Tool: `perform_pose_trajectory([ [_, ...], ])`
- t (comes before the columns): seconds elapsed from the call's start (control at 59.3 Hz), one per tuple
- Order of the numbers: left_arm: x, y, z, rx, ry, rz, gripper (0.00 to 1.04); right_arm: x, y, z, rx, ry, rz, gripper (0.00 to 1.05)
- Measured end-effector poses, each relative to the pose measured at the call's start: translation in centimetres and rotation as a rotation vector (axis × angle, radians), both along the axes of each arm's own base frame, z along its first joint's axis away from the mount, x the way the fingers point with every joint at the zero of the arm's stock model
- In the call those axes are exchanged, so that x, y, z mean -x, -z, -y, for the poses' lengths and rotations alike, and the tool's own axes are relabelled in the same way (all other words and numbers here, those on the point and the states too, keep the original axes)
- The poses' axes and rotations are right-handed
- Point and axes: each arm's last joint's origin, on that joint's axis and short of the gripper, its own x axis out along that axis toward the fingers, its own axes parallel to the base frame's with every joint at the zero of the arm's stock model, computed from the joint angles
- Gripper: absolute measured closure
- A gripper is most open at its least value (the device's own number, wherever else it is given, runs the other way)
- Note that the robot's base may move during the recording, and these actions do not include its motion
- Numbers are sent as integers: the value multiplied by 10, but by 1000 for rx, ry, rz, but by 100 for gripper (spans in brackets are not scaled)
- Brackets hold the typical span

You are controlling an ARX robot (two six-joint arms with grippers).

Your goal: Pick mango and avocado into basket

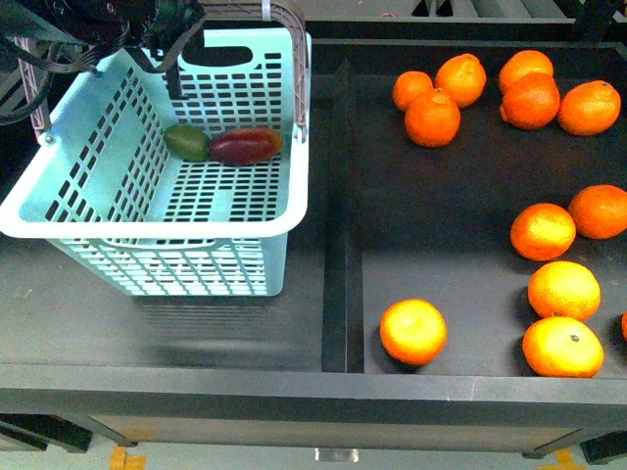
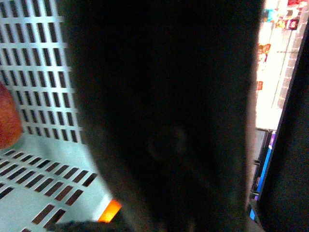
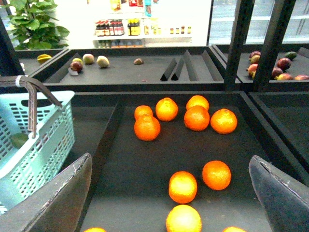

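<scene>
The pale turquoise basket hangs tilted over the left compartment, casting a shadow on the floor below. Inside it the green avocado and the dark red mango lie touching. My left gripper is shut on the basket at its far top edge, by the handle. The left wrist view is mostly dark, showing slotted basket wall and a bit of the mango. My right gripper is open and empty above the oranges, with the basket to one side. It is outside the front view.
Several oranges lie scattered in the right compartment. A raised black divider separates it from the basket's compartment. The basket's grey-brown handle stands up. Farther trays hold other fruit, and black posts rise behind.
</scene>
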Motion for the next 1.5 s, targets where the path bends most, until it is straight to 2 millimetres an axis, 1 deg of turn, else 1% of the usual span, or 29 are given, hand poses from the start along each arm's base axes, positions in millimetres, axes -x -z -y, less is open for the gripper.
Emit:
perform_pose_trajectory([
  [0.034, 1, 3, 0, -12, 15, -24, 94, 0, 0, 0, 0, 0, 0, 9],
  [0.169, 7, 3, -1, -45, 23, -77, 70, 0, 0, 0, 0, 0, 0, 9],
  [0.219, 10, 1, -2, -58, 28, -106, 63, 0, 0, 0, 0, 0, 0, 9],
  [0.304, 17, -4, -5, -89, 34, -223, 47, 0, 0, 0, 0, 0, 0, 9],
  [0.321, 20, -7, -5, -102, 43, -262, 42, 0, 0, 0, 0, 0, 0, 9],
  [0.354, 23, -12, -6, -115, 47, -297, 36, 0, 0, 0, 0, 0, 0, 9],
  [0.422, 35, -24, -8, -155, 43, -408, 20, 0, 0, 0, 0, 0, 0, 9],
  [0.472, 47, -39, -9, -195, 48, -489, 7, 0, 0, 0, 0, 0, 0, 9],
  [0.489, 51, -43, -9, -211, 50, -505, 7, 0, 0, 0, 0, 0, 0, 9],
  [0.54, 66, -63, -7, -281, 69, -554, 9, 0, 0, 0, 0, 0, 0, 9],
  [0.59, 85, -82, -5, -381, 70, -547, 9, 0, 0, 0, 0, 0, 0, 9],
  [0.624, 103, -96, -2, -470, 91, -531, 9, 0, 0, 0, 0, 0, 0, 9],
  [0.641, 108, -98, -3, -490, 122, -477, 12, 0, 0, 0, 0, -1, 0, 9],
  [0.675, 125, -103, -5, -611, 265, -234, 23, 0, 0, 0, 0, 0, 0, 9],
  [0.692, 133, -103, -8, -704, 300, -154, 26, 0, 0, 0, 0, 0, 0, 9],
  [0.709, 146, -102, -13, -811, 321, -44, 32, 0, 0, 0, 0, 0, 0, 9],
  [0.725, 156, -102, -17, -863, 316, 32, 35, 0, 0, 0, 0, 2, 0, 9],
  [0.759, 173, -102, -28, -1027, 304, 148, 43, 0, 0, 0, 0, 2, 0, 9],
  [0.793, 189, -102, -38, -1138, 270, 224, 50, 0, 0, 0, 0, 2, 0, 9],
  [0.827, 203, -101, -48, -1258, 248, 261, 57, 0, 0, 0, 0, 2, 0, 9],
  [0.86, 212, -98, -55, -1313, 233, 270, 62, 0, 0, 0, 0, 2, 0, 9],
  [0.894, 224, -92, -64, -1374, 234, 264, 71, 0, 0, 0, 0, 2, 0, 9],
  [0.945, 237, -81, -72, -1428, 258, 242, 82, 0, 0, 0, 0, 0, 0, 9],
  [1.012, 259, -69, -83, -1468, 287, 227, 103, 0, 0, 0, 0, 0, 0, 9],
  [1.097, 275, -66, -91, -1482, 282, 235, 103, 0, 0, 0, 0, 1, 0, 9],
  [1.198, 289, -61, -98, -1486, 276, 231, 103, 0, 0, 0, 0, 1, 0, 9],
  [1.265, 303, -57, -103, -1488, 279, 230, 103, 0, 0, 0, 0, 1, 0, 9],
  [1.4, 318, -52, -108, -1489, 285, 232, 103, 0, 0, 0, 0, 1, 0, 9],
  [1.501, 329, -49, -119, -1492, 277, 224, 103, 0, 0, 0, 0, 1, 0, 9],
])
